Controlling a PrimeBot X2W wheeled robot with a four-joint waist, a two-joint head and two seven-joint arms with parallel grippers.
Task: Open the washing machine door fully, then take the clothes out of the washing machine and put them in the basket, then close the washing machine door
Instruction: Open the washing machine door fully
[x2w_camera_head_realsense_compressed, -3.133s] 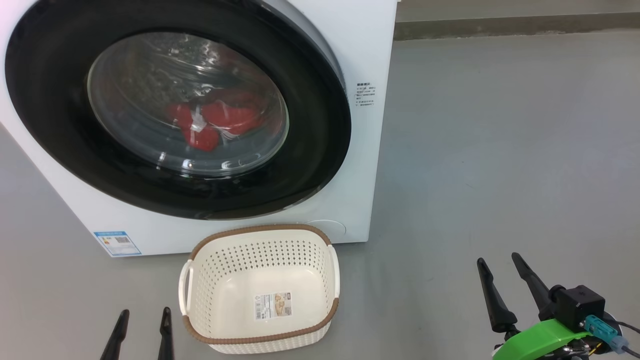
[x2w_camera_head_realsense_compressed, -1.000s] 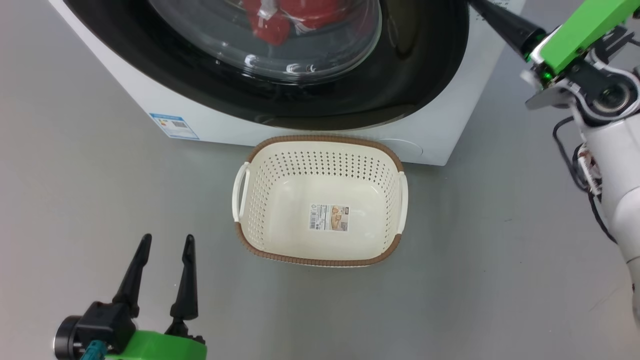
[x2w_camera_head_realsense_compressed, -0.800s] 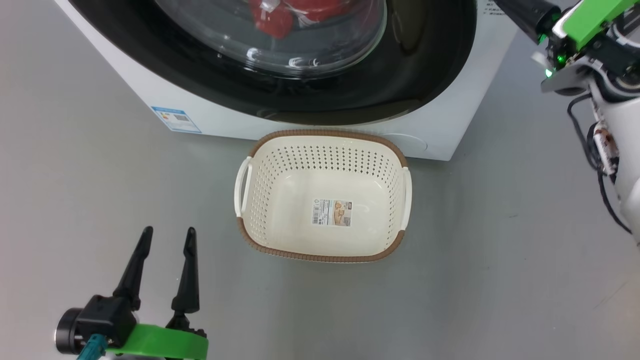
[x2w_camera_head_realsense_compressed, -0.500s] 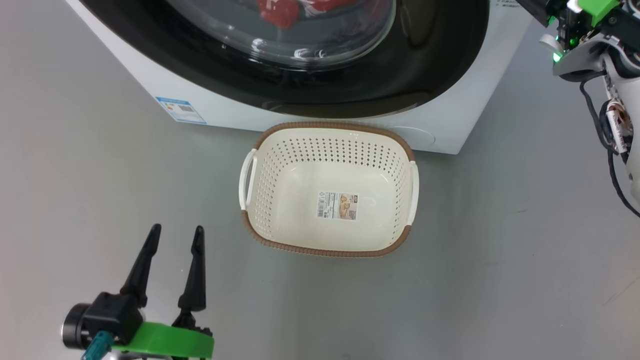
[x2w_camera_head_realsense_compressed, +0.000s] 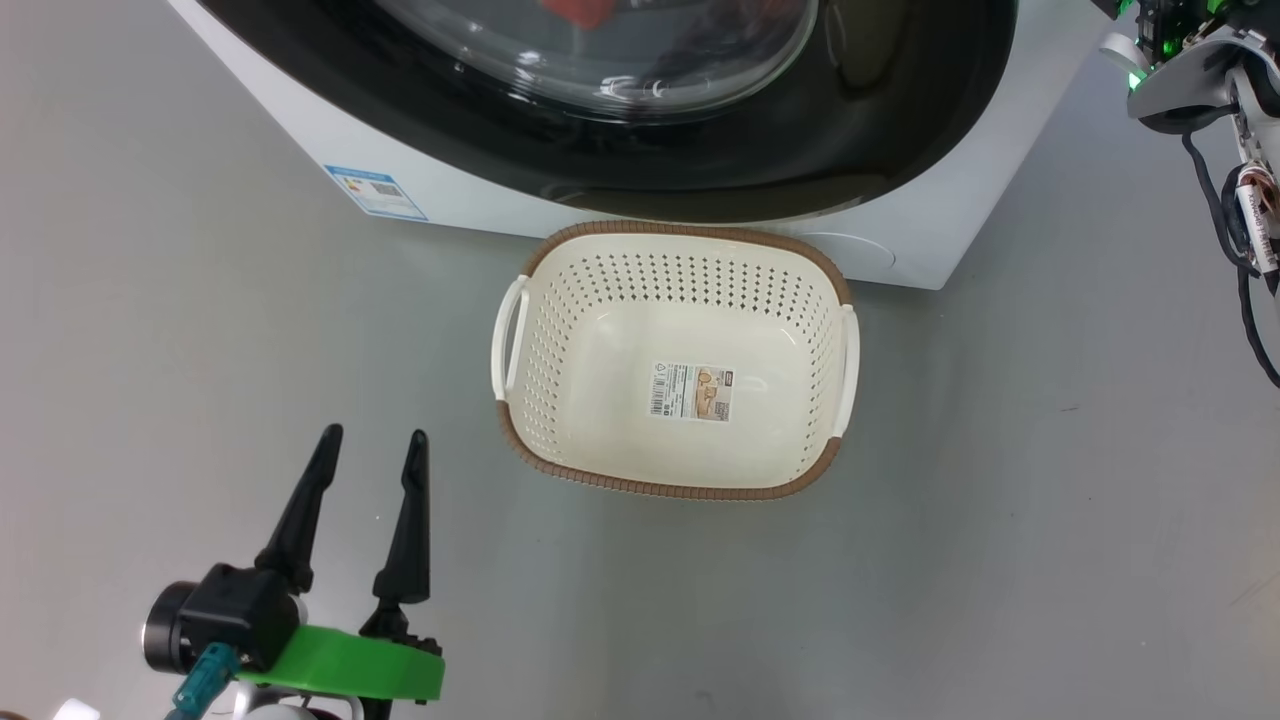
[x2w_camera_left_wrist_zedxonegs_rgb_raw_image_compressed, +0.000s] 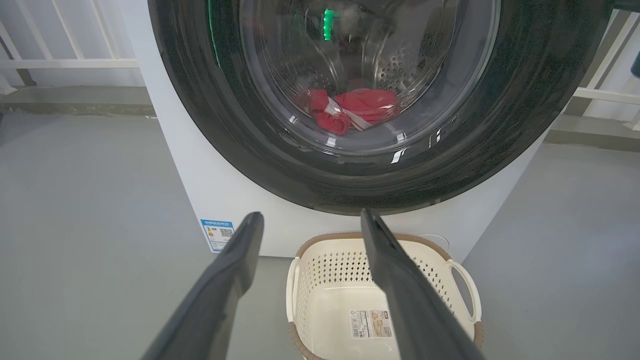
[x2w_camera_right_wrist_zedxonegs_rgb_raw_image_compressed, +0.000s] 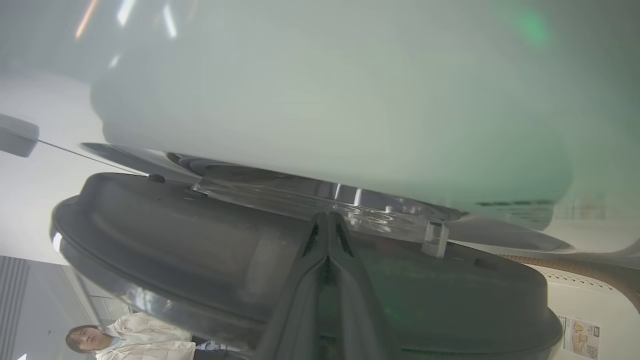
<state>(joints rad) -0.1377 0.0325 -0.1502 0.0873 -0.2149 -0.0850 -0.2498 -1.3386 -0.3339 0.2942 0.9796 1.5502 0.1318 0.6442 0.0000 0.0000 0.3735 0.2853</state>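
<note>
- The left gripper (x2w_camera_head_realsense_compressed: 373, 434), 2 long dark fingers on a green wrist, hangs with its fingers spread wide and nothing between them.
- Ahead of it and off to its right sits the small cream-white perforated plastic basket with a brown woven-look rim (x2w_camera_head_realsense_compressed: 680, 232). It stands upright on the grey floor (x2w_camera_head_realsense_compressed: 1000, 500) with only a paper label (x2w_camera_head_realsense_compressed: 692, 391) inside.
- In the left wrist view the basket shows between and past the 2 fingers, so it lies on the line from this gripper to the machine.
- Beyond the basket, touching or just short of its far rim, stands the big white boxy front-loading washing machine (x2w_camera_head_realsense_compressed: 940, 240). A small blue label (x2w_camera_head_realsense_compressed: 375, 192) sits low on its front, straight ahead of the left fingertips.
- The large round washing machine door with a glossy black rim and clear bulging glass (x2w_camera_left_wrist_zedxonegs_rgb_raw_image_compressed: 500, 125) covers the drum.
- The bright red clothes with white trim (x2w_camera_left_wrist_zedxonegs_rgb_raw_image_compressed: 367, 102) lie behind that glass, low in the steel drum, shut off from the left gripper.
- The right gripper (x2w_camera_right_wrist_zedxonegs_rgb_raw_image_compressed: 327, 220) has its 2 fingers pressed together, holding nothing.
- Its tips point into the seam between the black rim and the white front, where a strip of glass and a small latch piece show. Contact cannot be judged.
- Below and left of the right fingers, past the door's edge, is a person in a pale top (x2w_camera_right_wrist_zedxonegs_rgb_raw_image_compressed: 125, 340).
</note>
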